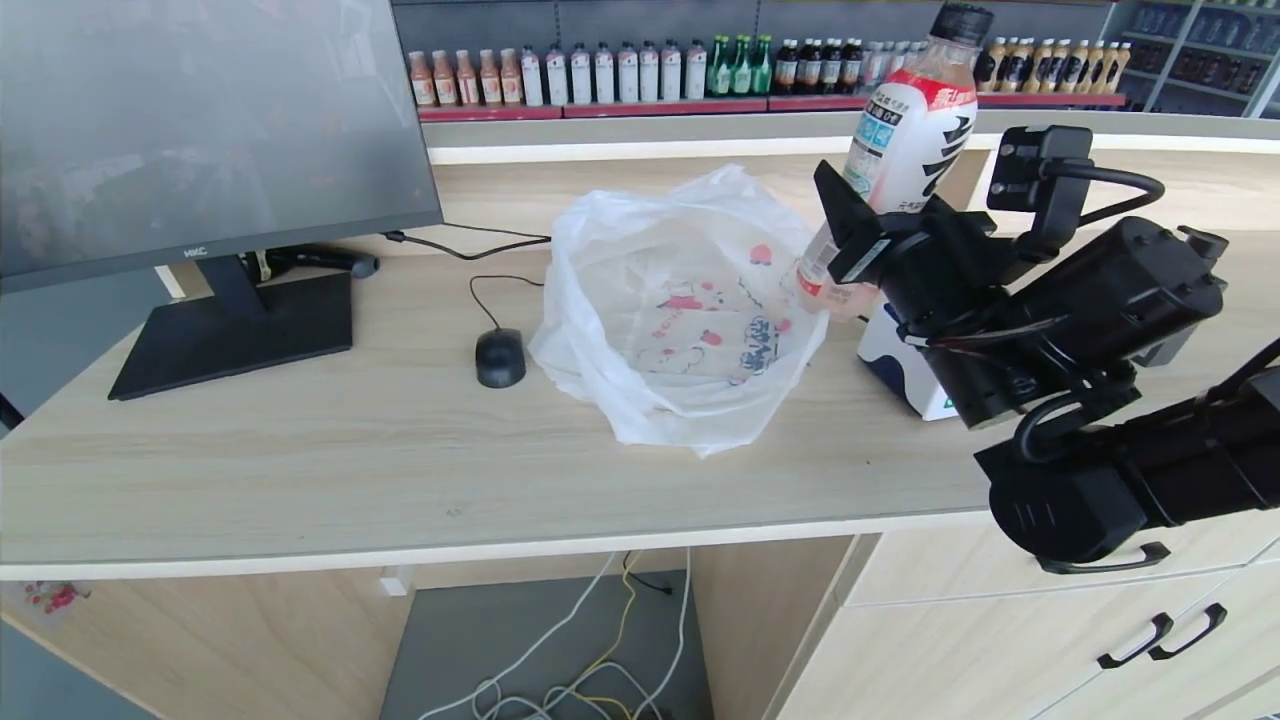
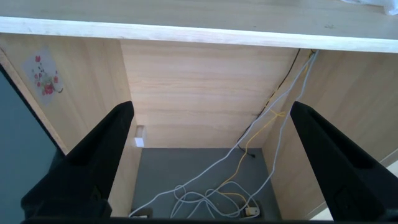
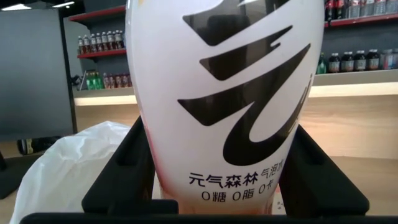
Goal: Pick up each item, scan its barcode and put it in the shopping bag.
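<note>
Tightly gripped bottle (image 1: 910, 130) fills right end effector (image 1: 890, 235)

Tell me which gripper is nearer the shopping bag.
Right. The right gripper holds the bottle beside the shopping bag; the left gripper sits lower, facing under the counter.

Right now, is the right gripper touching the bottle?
Touching. The right wrist view shows the bottle wedged between both fingers with no gap; in the head view the right gripper holds it tilted, off the counter.
</note>
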`<state>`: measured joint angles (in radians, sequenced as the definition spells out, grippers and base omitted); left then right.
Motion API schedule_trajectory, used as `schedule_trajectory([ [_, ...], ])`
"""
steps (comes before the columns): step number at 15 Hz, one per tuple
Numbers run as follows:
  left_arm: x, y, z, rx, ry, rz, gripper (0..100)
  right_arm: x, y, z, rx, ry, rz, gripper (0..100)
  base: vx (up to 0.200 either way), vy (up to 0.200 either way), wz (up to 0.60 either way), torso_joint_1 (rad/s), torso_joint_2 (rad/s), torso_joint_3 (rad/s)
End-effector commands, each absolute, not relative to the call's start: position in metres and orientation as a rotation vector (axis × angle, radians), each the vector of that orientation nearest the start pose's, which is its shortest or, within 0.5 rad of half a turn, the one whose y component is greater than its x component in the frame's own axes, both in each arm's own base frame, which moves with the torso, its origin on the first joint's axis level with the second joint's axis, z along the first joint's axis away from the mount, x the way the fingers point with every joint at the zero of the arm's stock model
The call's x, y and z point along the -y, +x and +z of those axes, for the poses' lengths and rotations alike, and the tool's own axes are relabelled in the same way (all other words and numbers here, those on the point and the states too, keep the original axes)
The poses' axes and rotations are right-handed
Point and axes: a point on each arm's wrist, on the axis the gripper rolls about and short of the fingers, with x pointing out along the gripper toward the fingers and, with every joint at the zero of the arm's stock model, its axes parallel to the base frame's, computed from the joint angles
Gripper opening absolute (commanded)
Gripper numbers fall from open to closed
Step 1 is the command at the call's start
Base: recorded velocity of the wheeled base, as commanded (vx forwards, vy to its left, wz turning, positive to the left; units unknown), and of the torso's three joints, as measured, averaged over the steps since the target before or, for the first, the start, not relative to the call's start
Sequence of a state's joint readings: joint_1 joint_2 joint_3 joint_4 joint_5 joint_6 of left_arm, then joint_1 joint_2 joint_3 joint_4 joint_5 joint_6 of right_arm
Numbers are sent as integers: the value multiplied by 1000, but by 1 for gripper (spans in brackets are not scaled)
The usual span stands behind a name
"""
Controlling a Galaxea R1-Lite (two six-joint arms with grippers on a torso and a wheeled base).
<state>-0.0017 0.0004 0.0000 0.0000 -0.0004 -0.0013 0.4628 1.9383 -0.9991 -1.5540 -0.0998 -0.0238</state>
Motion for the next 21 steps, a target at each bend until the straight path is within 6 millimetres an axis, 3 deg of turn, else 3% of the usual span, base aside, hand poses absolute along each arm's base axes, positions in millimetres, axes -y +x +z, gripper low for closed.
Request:
schedule_trajectory([
  [1, 0, -23, 75, 0, -2, -2, 100, -162, 321, 238, 589, 149, 355, 0, 0, 0, 0, 0, 0, 0],
  [6, 0, -23, 75, 0, -2, -2, 100, -177, 319, 226, 517, 132, 412, 0, 0, 0, 0, 0, 0, 0],
  [15, 0, -23, 75, 0, -2, -2, 100, -221, 368, 278, 430, 104, 448, 0, 0, 0, 0, 0, 0, 0],
  [21, 0, -23, 75, 0, -2, -2, 100, -249, 380, 268, 420, 84, 483, 0, 0, 0, 0, 0, 0, 0],
])
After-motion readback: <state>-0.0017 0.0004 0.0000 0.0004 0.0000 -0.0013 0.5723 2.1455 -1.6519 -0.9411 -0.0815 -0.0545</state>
